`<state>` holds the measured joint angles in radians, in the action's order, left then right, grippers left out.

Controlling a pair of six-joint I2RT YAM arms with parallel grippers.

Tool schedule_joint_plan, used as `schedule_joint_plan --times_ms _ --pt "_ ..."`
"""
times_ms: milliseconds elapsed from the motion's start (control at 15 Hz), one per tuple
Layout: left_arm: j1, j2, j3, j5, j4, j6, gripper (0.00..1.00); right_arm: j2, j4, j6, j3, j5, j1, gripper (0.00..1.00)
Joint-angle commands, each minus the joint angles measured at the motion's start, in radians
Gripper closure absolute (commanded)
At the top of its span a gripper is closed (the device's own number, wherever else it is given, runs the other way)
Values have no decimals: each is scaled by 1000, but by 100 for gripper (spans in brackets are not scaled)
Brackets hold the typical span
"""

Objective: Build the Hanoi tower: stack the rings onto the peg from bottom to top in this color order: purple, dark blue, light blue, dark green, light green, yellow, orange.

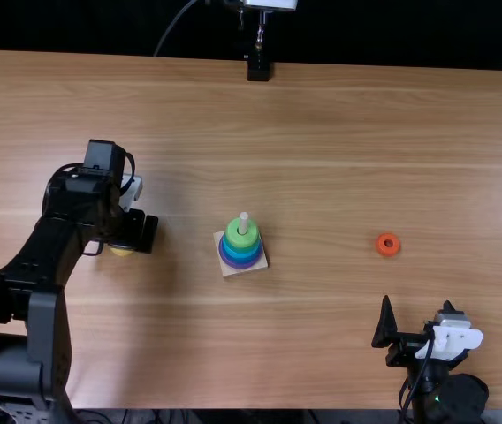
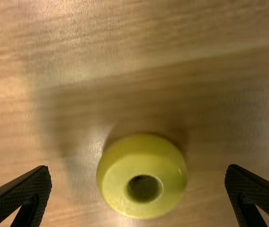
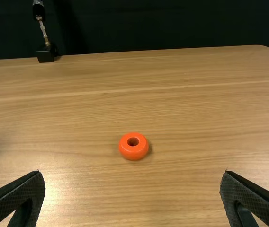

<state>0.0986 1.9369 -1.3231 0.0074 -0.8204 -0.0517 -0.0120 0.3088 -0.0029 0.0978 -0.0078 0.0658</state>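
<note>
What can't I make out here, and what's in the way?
- Yellow ring, top view: mostly hidden by the left arm's gripper.
- Peg, top view: lower part hidden by the stacked rings.
- Dark green ring, top view: stack too small to confirm it.
- Right arm, top view: base cut off below.

Table (image 1: 322,132) holds yellow ring (image 2: 141,158), peg base (image 1: 232,270), orange ring (image 3: 133,153)

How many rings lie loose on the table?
2: a yellow ring under the left arm, and an orange ring right of the tower. The arm could hide others.
</note>
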Motion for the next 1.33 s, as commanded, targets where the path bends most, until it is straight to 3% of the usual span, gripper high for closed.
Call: schedule_joint_plan --times_ms 0,1000,1067,1200,1267 --pt "7 27 -7 9 1 -5 0 12 31 -6 -79 -5 2 0" --pt "6 25 71 15 -1 -7 0 12 31 -5 -79 -5 2 0" --pt "6 23 85 13 1 -7 3 12 31 -6 -79 -5 2 0" --pt "7 22 101 13 1 -7 33 12 31 -6 -79 -5 3 0" --pt "7 22 102 13 3 -7 43 12 31 -6 -79 -5 2 0"
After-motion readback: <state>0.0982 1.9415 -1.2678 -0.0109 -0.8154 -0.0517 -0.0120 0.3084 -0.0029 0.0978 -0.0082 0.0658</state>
